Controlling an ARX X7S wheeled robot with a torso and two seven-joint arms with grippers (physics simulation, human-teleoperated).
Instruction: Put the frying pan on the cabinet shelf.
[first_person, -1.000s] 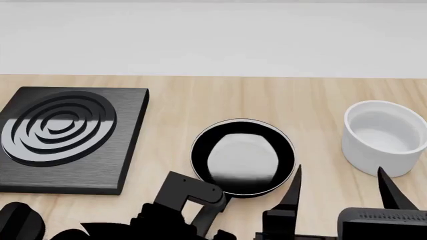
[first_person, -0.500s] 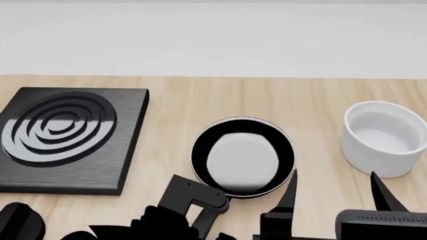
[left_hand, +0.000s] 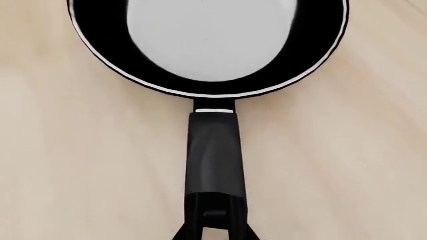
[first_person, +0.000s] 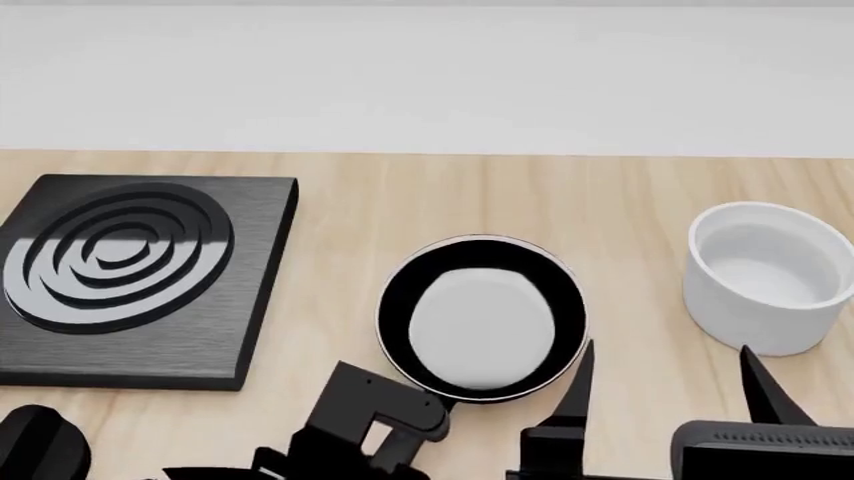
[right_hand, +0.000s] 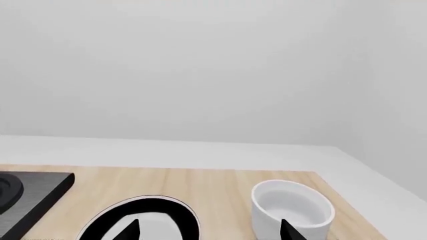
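We see a pale wooden surface (first_person: 641, 215) with lengthwise grain filling the lower two thirds of the head view, ending at a straight far edge; beyond it runs a plain white band and a bare, light grey wall (right_hand: 200, 65). In the right wrist view the wall turns a corner at the frame's right.

The frying pan (first_person: 481, 320) sits flat on the surface at lower centre of the head view, its glossy grey-white inside facing up. In the left wrist view its long black handle (left_hand: 213, 155) points toward the bottom edge of the frame, where the left gripper (left_hand: 213, 225) has its jaws clamped on the handle's end.

A square black hotplate (first_person: 134, 275) with raised rings lies at the left of the head view, well apart from the pan. A white round bowl (first_person: 770, 275) stands upright at the right, near the pan but not touching it.

The right gripper (first_person: 667, 385) shows at the lower right of the head view, its two pointed black jaws spread apart, holding nothing, between the pan and the bowl.
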